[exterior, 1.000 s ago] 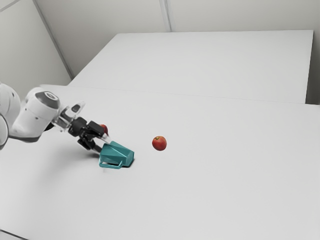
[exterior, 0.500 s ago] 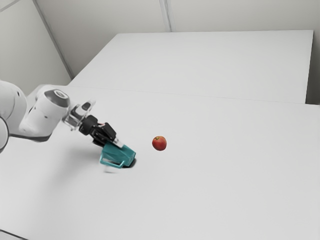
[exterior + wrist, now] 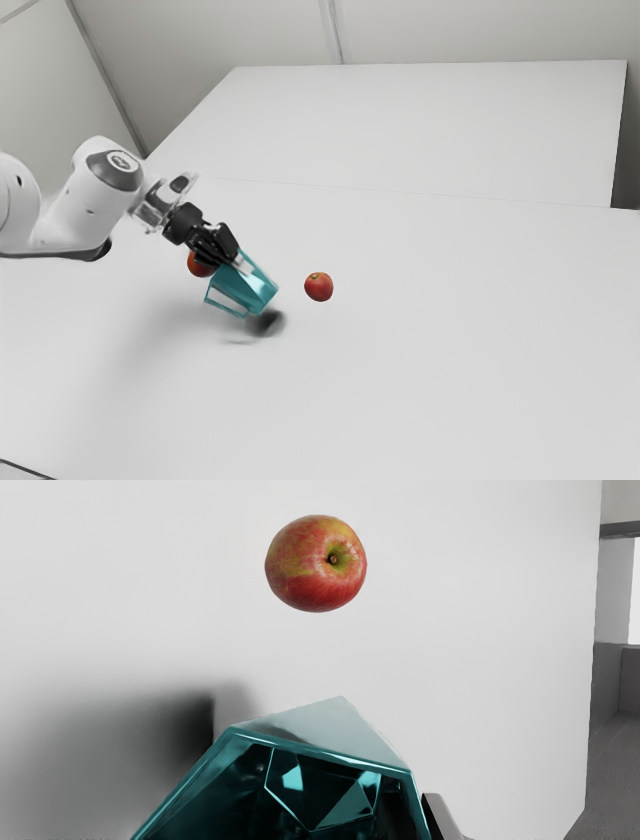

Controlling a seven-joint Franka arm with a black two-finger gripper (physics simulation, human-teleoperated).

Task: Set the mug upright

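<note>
The hand (image 3: 242, 264) grips the tilted mug (image 3: 252, 286) and partly hides one apple (image 3: 199, 265).

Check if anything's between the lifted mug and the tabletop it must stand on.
Nothing visible between the mug and the table below. The tool grips its rim. One apple sits toward the exterior view's right, a second apple partly behind the tool; neither looks in the way.
</note>
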